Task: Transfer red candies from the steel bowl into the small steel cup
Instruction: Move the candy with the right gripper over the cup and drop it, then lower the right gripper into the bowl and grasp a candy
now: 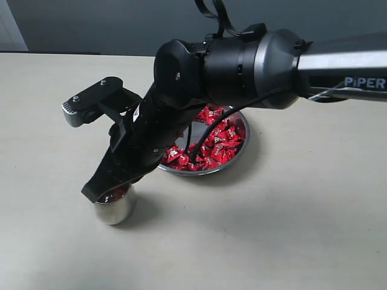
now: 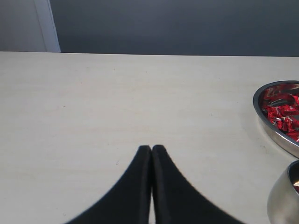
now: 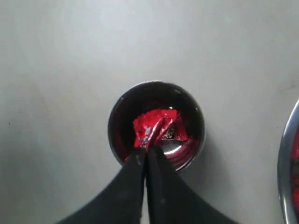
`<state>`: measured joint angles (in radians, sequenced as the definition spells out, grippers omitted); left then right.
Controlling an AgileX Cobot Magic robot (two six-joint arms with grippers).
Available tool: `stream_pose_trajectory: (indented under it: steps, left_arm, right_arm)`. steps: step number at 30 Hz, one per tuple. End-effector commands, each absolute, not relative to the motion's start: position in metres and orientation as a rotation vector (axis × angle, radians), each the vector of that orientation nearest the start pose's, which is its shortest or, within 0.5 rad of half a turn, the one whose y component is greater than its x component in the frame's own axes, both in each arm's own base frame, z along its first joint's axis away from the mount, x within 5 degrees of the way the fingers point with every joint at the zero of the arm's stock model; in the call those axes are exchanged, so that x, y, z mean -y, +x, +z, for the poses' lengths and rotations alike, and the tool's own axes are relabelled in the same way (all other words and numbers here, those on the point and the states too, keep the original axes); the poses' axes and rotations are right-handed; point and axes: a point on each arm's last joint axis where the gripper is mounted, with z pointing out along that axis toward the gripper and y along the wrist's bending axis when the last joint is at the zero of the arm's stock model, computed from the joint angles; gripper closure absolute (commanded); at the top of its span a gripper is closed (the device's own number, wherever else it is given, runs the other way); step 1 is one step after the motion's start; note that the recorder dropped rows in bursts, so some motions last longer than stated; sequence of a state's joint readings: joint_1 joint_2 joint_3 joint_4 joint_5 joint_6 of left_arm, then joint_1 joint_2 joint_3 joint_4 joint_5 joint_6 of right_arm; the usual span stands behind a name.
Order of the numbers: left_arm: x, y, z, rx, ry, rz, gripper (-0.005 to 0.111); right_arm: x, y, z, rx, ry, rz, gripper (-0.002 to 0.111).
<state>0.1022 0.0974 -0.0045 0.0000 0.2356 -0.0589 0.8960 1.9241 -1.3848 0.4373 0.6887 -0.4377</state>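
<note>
So, right at the tips: my right pincer [image 3: 145, 151] is pinched fully closed on the wrapper of one red candy [image 3: 156, 122]. It hangs over the mouth of the small steel cup [image 3: 115, 116], and the candy isn't let go yet. There's red down in the cup too, but with all the shine I can't tell if that's another sweet or just a reflection.

The cup stands upright on the table [image 1: 290, 235], near the steel bowl [image 1: 245, 142] but not touching it. The bowl behind it has plenty more red candies [image 1: 221, 140] in it. My left pincer [image 2: 151, 148] is closed on nothing, parked over bare table off to the side.

I'd say this is the drop step. The next move just needs the jaws to part while I'm centred over the opening. Then it's a lift straight up so I don't tip the cup, and back to the bowl for another one.
</note>
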Motion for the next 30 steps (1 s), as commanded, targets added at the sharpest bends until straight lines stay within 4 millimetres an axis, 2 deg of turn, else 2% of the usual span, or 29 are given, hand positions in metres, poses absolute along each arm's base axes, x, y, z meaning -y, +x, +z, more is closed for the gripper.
stream_pose_trajectory:
  steps: [1,5,7,9,11,15,17,21,27,30]
  left_arm:
    - [-0.006,0.061,0.187,-1.804,-0.143,0.026,0.106]
    - [-0.006,0.061,0.187,-1.804,-0.143,0.026,0.106]
    - [-0.006,0.061,0.187,-1.804,-0.143,0.026,0.106]
    - [-0.006,0.061,0.187,-1.804,-0.143,0.026,0.106]
    - [-0.006,0.061,0.187,-1.804,-0.143,0.026,0.106]
    - [-0.006,0.061,0.187,-1.804,-0.143,0.026,0.106]
    - [-0.006,0.061,0.187,-1.804,-0.143,0.026,0.106]
    - [-0.006,0.061,0.187,-1.804,-0.143,0.026,0.106]
    - [-0.006,0.061,0.187,-1.804,-0.143,0.026,0.106]
    - [-0.006,0.061,0.187,-1.804,-0.143,0.026,0.106]
  right_arm:
    - [-0.335,0.235,0.211,-2.341,-1.402,0.610,0.092]
    - [-0.334,0.235,0.211,-2.338,-1.412,0.609,0.069]
    - [-0.334,0.236,0.211,-2.326,-1.418,0.592,0.065]
    - [-0.333,0.242,0.211,-2.292,-1.410,0.541,0.065]
    - [-0.328,0.255,0.213,-2.289,-1.306,0.482,0.065]
    - [-0.305,0.290,0.214,-2.338,-1.036,0.416,0.065]
    - [-0.290,0.306,0.211,-2.382,-0.954,0.401,0.065]
    - [-0.270,0.322,0.194,-2.484,-0.908,0.357,0.065]
    - [-0.267,0.329,0.163,-2.556,-0.934,0.322,0.066]
    - [-0.269,0.330,0.139,-2.606,-0.942,0.307,0.069]
